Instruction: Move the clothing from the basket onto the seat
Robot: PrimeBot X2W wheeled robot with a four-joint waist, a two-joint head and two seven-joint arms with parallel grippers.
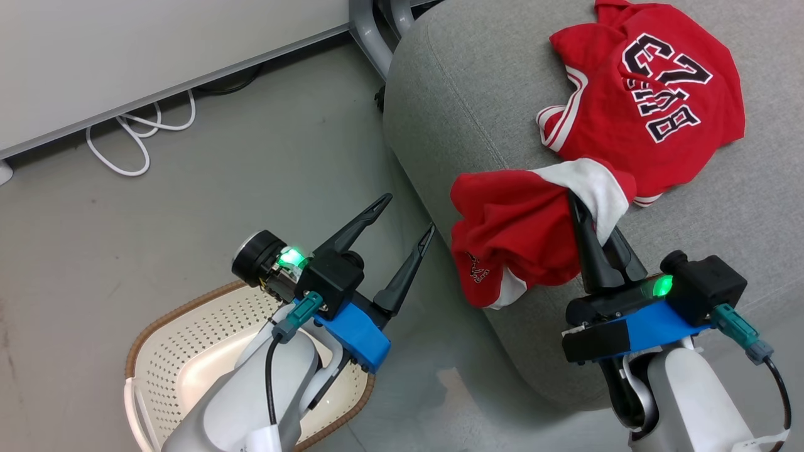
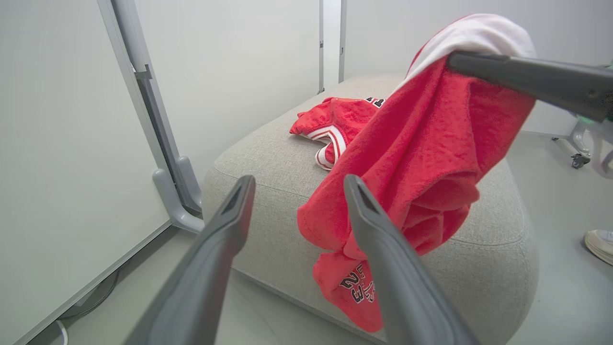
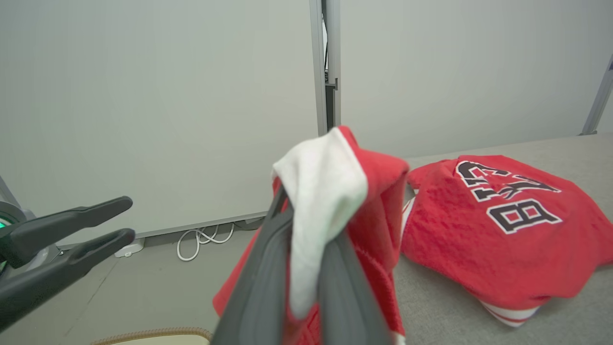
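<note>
A red jersey (image 1: 653, 94) with navy-and-white lettering lies flat on the grey seat (image 1: 477, 100). My right gripper (image 1: 581, 210) is shut on the white band of red shorts (image 1: 515, 238), which hang over the seat's left edge. In the right wrist view the shorts (image 3: 330, 201) drape over my fingers, with the jersey (image 3: 503, 230) beyond on the seat (image 3: 450, 311). My left gripper (image 1: 408, 216) stands open and holds nothing, above the floor between seat and basket (image 1: 188, 333). In the left wrist view the hanging shorts (image 2: 421, 158) sit just right of my left gripper (image 2: 299, 184).
A white partition wall (image 1: 125, 56) with a grey metal foot (image 1: 370, 31) stands behind the seat. White cables (image 1: 135, 135) loop on the floor beneath it. A shoe (image 2: 598, 242) shows at the right edge of the left wrist view. The basket's perforated inside shows no clothing.
</note>
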